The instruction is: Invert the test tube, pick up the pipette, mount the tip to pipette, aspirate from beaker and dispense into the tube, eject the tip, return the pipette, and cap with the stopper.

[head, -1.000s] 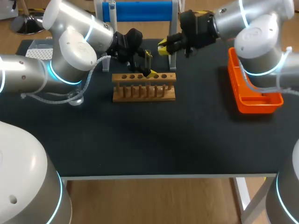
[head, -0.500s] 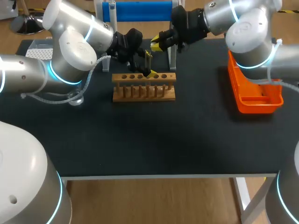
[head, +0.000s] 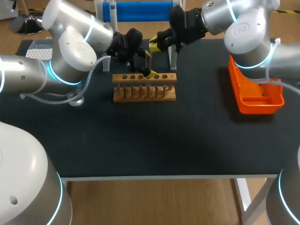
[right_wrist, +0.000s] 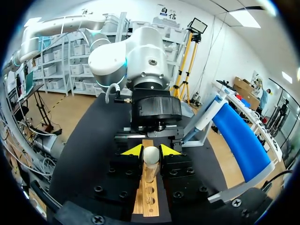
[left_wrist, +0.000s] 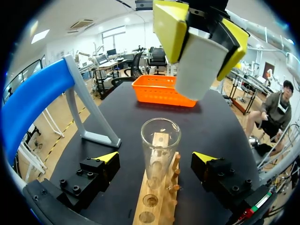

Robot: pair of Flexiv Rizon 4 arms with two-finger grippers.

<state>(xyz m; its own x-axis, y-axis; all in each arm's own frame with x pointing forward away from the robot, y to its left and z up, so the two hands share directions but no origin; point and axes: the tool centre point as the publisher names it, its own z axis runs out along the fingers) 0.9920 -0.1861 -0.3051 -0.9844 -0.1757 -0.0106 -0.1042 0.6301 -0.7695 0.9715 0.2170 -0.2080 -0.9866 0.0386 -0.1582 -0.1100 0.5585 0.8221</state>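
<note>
Your right gripper [right_wrist: 151, 152] clamps the white stopper [left_wrist: 201, 68] over the test tube [left_wrist: 160, 145]. The tube stands in the wooden rack [left_wrist: 164, 208] between the released fingers of your left gripper [left_wrist: 154, 159]. Overhead, the tube is hard to make out.

No readable text, label, number or sign on anything at my table from here.

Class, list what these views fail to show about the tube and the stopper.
Head view: the left claw mostly hides the test tube.
Left wrist view: the glass is too clear to tell if the test tube holds any liquid.
Right wrist view: the stopper in the right claw covers the tube's mouth.
</note>
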